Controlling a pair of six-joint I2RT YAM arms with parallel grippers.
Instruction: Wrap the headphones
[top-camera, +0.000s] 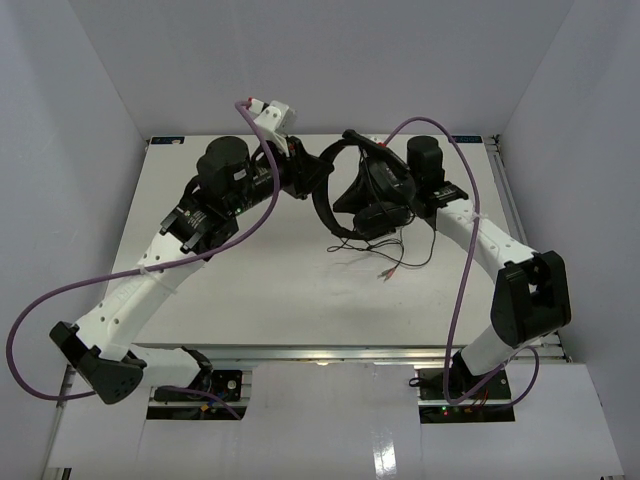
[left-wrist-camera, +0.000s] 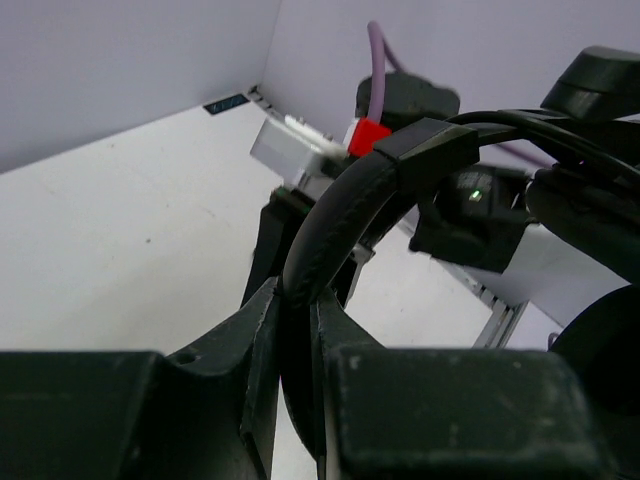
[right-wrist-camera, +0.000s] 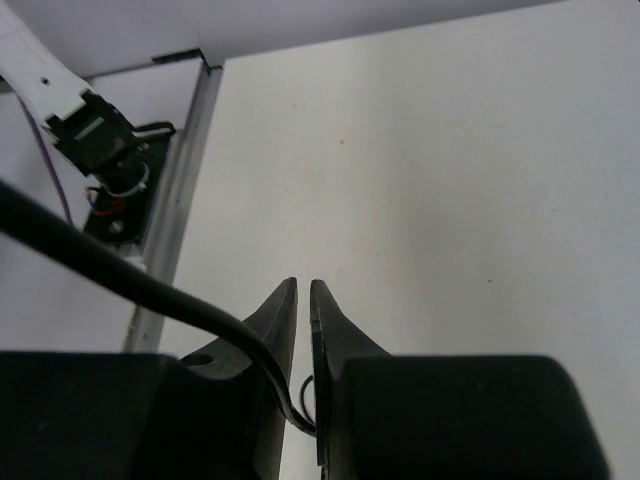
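Note:
The black headphones (top-camera: 362, 205) hang above the middle-back of the table, headband arching out to the left and both earcups (top-camera: 378, 218) on the right. My left gripper (top-camera: 304, 178) is shut on the padded headband, which shows clamped between the jaws in the left wrist view (left-wrist-camera: 345, 215), with the gripper (left-wrist-camera: 296, 296) below it. My right gripper (top-camera: 380, 172) sits by the earcups. In the right wrist view it (right-wrist-camera: 303, 286) is shut on the thin black cord (right-wrist-camera: 235, 335), which runs in from the left. The cord's loose end (top-camera: 398, 262) lies on the table below the earcups.
The white table (top-camera: 270, 280) has a metal rail (top-camera: 505, 190) along its right edge and white walls on three sides. Purple arm cables (top-camera: 250, 225) loop over both arms. The right arm's wrist (left-wrist-camera: 480, 205) shows close in the left wrist view.

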